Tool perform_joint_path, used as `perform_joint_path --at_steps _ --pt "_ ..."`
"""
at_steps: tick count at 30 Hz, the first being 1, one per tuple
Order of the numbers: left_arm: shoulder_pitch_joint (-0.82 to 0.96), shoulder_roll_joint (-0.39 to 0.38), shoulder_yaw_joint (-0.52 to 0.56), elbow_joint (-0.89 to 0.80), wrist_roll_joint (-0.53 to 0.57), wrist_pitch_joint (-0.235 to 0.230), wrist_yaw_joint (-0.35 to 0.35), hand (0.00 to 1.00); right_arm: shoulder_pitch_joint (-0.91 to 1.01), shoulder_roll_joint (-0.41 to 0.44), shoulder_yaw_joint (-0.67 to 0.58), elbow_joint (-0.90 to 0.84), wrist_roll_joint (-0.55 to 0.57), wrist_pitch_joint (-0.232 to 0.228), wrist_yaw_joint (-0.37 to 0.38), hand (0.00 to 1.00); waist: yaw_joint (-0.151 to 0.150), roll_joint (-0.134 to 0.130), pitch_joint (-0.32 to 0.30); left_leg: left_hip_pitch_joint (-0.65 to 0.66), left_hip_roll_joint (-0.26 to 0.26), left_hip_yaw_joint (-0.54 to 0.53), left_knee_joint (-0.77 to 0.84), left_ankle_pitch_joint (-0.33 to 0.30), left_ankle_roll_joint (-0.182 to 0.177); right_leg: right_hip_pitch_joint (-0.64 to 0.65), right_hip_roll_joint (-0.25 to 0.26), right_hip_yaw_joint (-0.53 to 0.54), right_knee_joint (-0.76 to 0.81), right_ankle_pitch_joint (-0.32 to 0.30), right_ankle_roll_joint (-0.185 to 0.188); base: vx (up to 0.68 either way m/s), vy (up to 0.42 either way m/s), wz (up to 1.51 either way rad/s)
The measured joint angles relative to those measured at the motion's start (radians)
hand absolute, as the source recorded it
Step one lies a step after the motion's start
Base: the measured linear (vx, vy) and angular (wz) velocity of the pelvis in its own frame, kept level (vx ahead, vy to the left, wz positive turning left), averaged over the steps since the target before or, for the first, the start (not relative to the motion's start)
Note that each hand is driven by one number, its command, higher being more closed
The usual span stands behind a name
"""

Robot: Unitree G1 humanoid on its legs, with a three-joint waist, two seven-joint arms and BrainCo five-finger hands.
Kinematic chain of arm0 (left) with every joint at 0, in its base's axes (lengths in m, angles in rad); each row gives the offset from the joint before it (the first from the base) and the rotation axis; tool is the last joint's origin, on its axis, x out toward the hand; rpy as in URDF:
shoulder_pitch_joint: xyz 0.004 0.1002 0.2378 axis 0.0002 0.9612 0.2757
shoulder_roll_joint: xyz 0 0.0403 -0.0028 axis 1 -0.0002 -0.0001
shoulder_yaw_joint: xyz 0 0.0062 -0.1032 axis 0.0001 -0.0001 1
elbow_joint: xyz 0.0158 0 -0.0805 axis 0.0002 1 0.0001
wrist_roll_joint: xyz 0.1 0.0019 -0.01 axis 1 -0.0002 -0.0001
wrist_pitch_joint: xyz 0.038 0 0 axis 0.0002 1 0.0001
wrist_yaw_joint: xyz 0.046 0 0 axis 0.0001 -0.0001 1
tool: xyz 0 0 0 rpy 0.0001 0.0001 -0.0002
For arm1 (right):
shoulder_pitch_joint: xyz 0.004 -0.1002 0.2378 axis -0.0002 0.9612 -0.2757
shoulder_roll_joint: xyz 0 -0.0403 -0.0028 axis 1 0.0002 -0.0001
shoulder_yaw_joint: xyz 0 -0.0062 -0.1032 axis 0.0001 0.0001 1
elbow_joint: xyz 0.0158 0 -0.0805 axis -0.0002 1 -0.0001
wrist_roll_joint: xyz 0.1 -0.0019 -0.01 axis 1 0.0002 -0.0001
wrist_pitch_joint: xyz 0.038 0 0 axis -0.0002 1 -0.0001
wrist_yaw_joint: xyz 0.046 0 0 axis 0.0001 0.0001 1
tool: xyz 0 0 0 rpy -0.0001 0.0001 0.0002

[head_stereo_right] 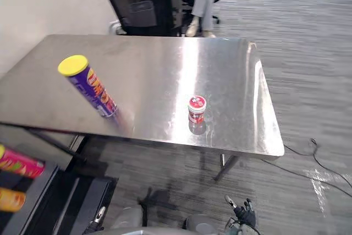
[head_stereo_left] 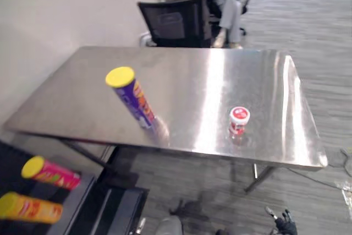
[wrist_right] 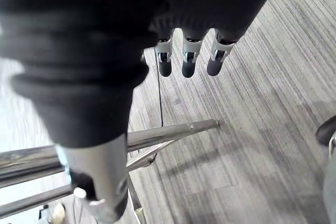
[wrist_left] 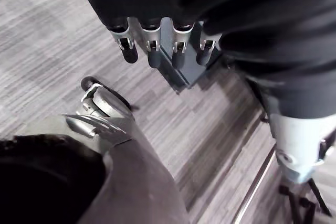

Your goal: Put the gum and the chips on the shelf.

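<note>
Two light things, we judge: wrap the stiff, slick chips tube (head_stereo_left: 136, 102) mid-body, pinch the gum tub (head_stereo_left: 238, 121); left hand (wrist_left: 155, 46) and right hand (wrist_right: 188, 57) hang slack, empty.

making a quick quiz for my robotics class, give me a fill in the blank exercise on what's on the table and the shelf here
1. The purple chips can on the steel table has a ____ lid.
2. The gum tub stands on the table to the robot's ____ of that can.
3. On the dark shelf lie ____ more cans: the pink can and the orange can.
4. The left hand and the right hand hang low, open, holding ____.

Missing words: yellow; right; two; nothing.
</note>
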Motion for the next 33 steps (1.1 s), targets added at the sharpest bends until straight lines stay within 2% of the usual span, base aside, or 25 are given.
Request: perform_joint_path --at_steps 1,3,4,5,6,7,12,16,22,28,31,33 --pt "0.004 -0.003 0.001 0.0 0.006 0.0 -0.001 0.0 0.007 0.002 0.003 -0.009 0.0 -0.001 0.002 0.0 -0.001 0.01 -0.01 0.002 0.007 0.006 -0.004 0.002 -0.004 -0.003 0.001 0.003 0.01 -0.013 0.015 0.26 0.47 -0.86" --pt "0.008 0.034 0.006 0.002 0.035 0.0 -0.009 0.0 0.028 0.054 0.006 -0.021 0.001 -0.003 0.002 0.0 -0.003 -0.04 -0.046 -0.001 -0.033 0.071 0.014 -0.029 0.022 -0.012 -0.065 0.014 0.024 -0.03 0.034 0.2 0.385 -0.5" --pt "0.003 0.048 0.005 0.005 0.049 0.003 -0.008 0.0 0.04 0.083 0.006 -0.019 0.015 -0.004 0.001 0.0 -0.003 -0.055 -0.056 0.004 -0.058 0.092 0.019 -0.042 0.045 -0.003 -0.097 0.007 -0.01 -0.017 0.055 0.16 0.333 -0.22" --pt "0.001 0.049 0.005 0.01 0.049 0.004 -0.008 0.0 0.043 0.09 0.004 -0.018 0.024 -0.005 0.001 0.0 -0.003 -0.062 -0.061 0.008 -0.063 0.102 0.022 -0.047 0.054 0.002 -0.108 0.005 -0.022 -0.008 0.07 0.14 0.375 -0.3" --pt "-0.002 0.049 0.005 0.014 0.048 0.008 -0.006 0.0 0.043 0.09 -0.002 -0.018 0.028 -0.008 0.001 0.0 -0.002 -0.057 -0.062 0.019 -0.074 0.126 0.021 -0.057 0.072 0.007 -0.128 -0.007 -0.036 0.009 0.092 0.04 0.219 -0.31" --pt "-0.002 0.049 0.004 0.021 0.048 0.009 -0.006 0.0 0.041 0.089 -0.005 -0.018 0.029 -0.01 0.001 0.0 -0.001 -0.055 -0.065 0.025 -0.078 0.141 0.016 -0.061 0.078 0.005 -0.139 -0.019 -0.041 0.018 0.097 0.03 0.243 -0.58" --pt "-0.007 0.049 -0.059 0.082 0.044 0.0 0.004 0.0 0.026 0.069 -0.013 0.034 0.02 -0.025 -0.04 0.0 -0.004 -0.015 -0.095 0.107 -0.078 0.264 -0.097 -0.042 0.118 -0.001 -0.179 -0.163 -0.115 0.156 0.093 -0.03 0.16 -0.71" --pt "-0.014 0.064 -0.094 0.097 0.036 0.001 0.012 0.0 0.017 0.063 -0.018 0.065 0.021 -0.027 -0.09 0.0 -0.01 -0.022 -0.099 0.12 -0.101 0.299 -0.138 -0.018 0.134 0.017 -0.193 -0.2 -0.22 0.208 0.099 -0.02 0.068 -0.32" --pt "-0.02 0.069 -0.095 0.096 0.038 0.001 0.011 0.0 0.006 0.054 -0.03 0.103 0.027 -0.027 -0.147 0.0 -0.005 -0.043 -0.096 0.135 -0.138 0.298 -0.221 0.036 0.142 0.032 -0.221 -0.237 -0.303 0.23 0.11 -0.05 0.032 0.06" --pt "-0.018 0.085 -0.084 0.087 0.052 0.007 0.01 0.0 -0.003 0.046 -0.212 0.097 0.072 -0.027 -0.195 0.0 -0.004 -0.068 -0.097 0.161 -0.152 0.292 -0.337 0.108 0.136 0.032 -0.22 -0.256 -0.364 0.252 0.098 -0.01 0.003 0.02" --pt "-0.014 0.086 -0.044 0.073 0.078 0.026 0.004 0.0 -0.015 0.022 -0.356 0.073 0.142 -0.027 -0.226 0.0 -0.003 -0.084 -0.099 0.171 -0.154 0.294 -0.367 0.123 0.14 0.037 -0.22 -0.257 -0.387 0.265 0.094 0.05 0.009 -0.05" --pt "-0.004 0.088 -0.026 0.049 0.09 0.043 -0.003 0.0 -0.023 -0.013 -0.506 0.003 0.21 -0.032 -0.243 0.0 -0.003 -0.092 -0.1 0.181 -0.158 0.296 -0.379 0.125 0.142 0.046 -0.221 -0.258 -0.401 0.273 0.103 0.08 0.021 -0.04"
